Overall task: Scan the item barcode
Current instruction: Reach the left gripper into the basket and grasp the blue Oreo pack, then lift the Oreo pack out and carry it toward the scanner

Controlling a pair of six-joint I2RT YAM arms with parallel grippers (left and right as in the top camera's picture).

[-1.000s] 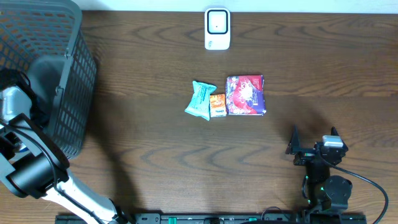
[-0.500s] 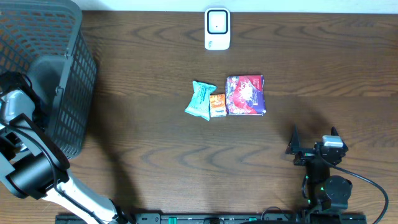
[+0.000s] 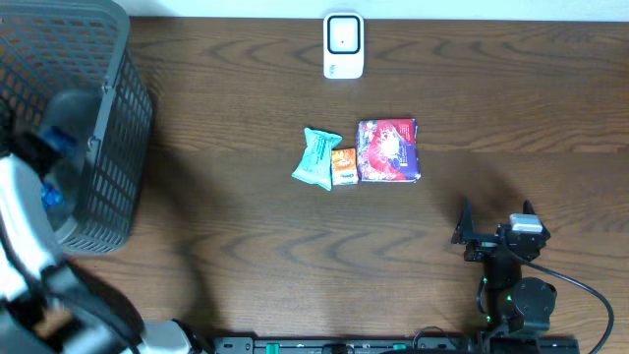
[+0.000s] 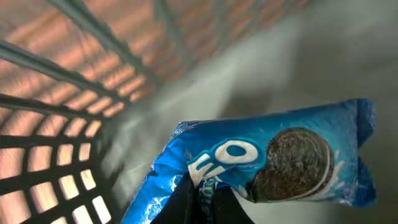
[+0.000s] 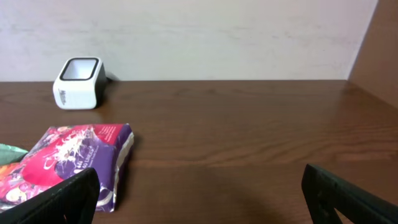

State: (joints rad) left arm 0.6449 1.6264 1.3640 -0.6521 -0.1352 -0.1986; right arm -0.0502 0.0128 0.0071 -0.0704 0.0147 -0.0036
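Grey mesh basket [image 3: 108, 118] stood at the table's [image 3: 246, 256] far-left corner. The left arm [image 3: 25, 246], blurred, extended into it, with a blue item [image 3: 51, 197] showing through the basket's open top. White scanner [image 3: 343, 45] sat at the far edge, centre. Mid-table, three lay in a touching row: teal packet [image 3: 317, 158], small orange packet [image 3: 343, 166], red-purple packet [image 3: 388, 149]. Right gripper [image 3: 496, 221] rested by the near edge, fingers apart, empty.

A scanner [image 3: 343, 45], basket [image 3: 126, 133] and snacks [image 3: 388, 149] suggest a checkout
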